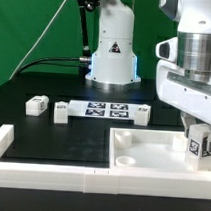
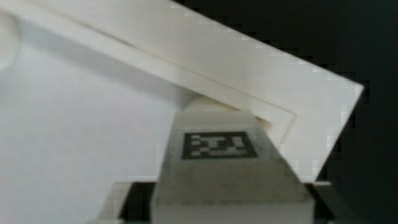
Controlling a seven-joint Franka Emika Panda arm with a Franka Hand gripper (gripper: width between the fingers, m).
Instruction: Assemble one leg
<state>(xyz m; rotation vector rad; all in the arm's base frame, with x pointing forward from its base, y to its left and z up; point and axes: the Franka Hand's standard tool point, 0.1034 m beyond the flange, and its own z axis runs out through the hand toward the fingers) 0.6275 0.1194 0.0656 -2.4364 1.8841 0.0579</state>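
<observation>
- A black tabletop [image 1: 52, 141] is seen in the exterior view, with a green wall behind it.
- The marker board [image 1: 106, 109] lies flat near the back of the tabletop, in front of the arm's white base [image 1: 112, 54].
- Three small white blocks are spread along the back. One block [image 1: 35, 106] is on the exterior view's left, a second block [image 1: 61, 112] lies just left of the marker board, and a third block [image 1: 141, 114] lies just right of it.
- A low white wall [image 1: 40, 175] runs along the front edge, with a short piece [image 1: 1, 140] turned up at the exterior view's left.
- A large white tray part [image 1: 141, 147] with a round hole in its corner rests at the exterior view's right, near the front.
- The arm is reached down from above at the exterior view's right, with the wrist pointed straight down over the tray part.
- The leg [image 1: 201, 145] is pinched in the claw [image 1: 199, 138], tag facing out.
- The leg is held upright at a corner of the tray part; whether it touches cannot be told.
- In the wrist view, the leg [image 2: 217, 150] is seen between the two fingers [image 2: 128, 203], close to the tray part's corner rim [image 2: 267, 95].
</observation>
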